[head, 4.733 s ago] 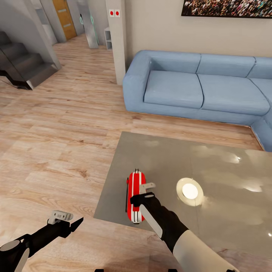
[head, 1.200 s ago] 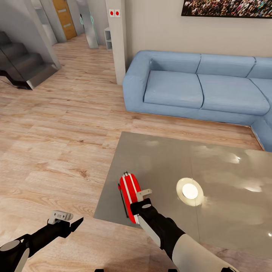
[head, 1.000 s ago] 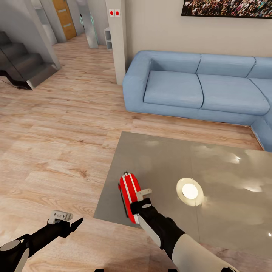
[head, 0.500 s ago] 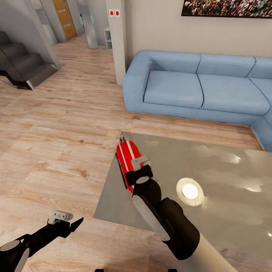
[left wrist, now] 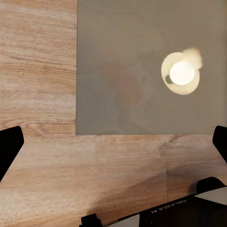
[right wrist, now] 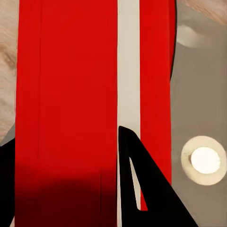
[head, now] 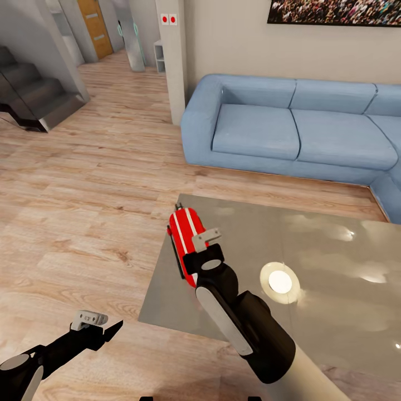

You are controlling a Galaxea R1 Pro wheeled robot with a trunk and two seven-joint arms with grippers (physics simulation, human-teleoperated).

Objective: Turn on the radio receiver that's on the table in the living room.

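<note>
- Red oblong radio receiver with white stripes (head: 186, 238) hangs above the glossy grey-brown glass table (head: 312, 245), near its left edge.
- Right gripper (head: 201, 245) pinches it; black fingers (right wrist: 142, 189) press its face.
- Left gripper (head: 103, 329) fingers spread, empty.
- Radio has lifted off the tabletop since earlier.

One marking is partly legible: in the left wrist view, pale capital lettering (left wrist: 166, 207) is printed on the robot's dark body panel (left wrist: 189, 213), beside the wood floor (left wrist: 71, 165). It appears upside down and reads approximately "GALAXEA"; the final characters cannot be confirmed. The two red squares (head: 169, 19) on the white pillar (head: 174, 61) carry no readable characters
</note>
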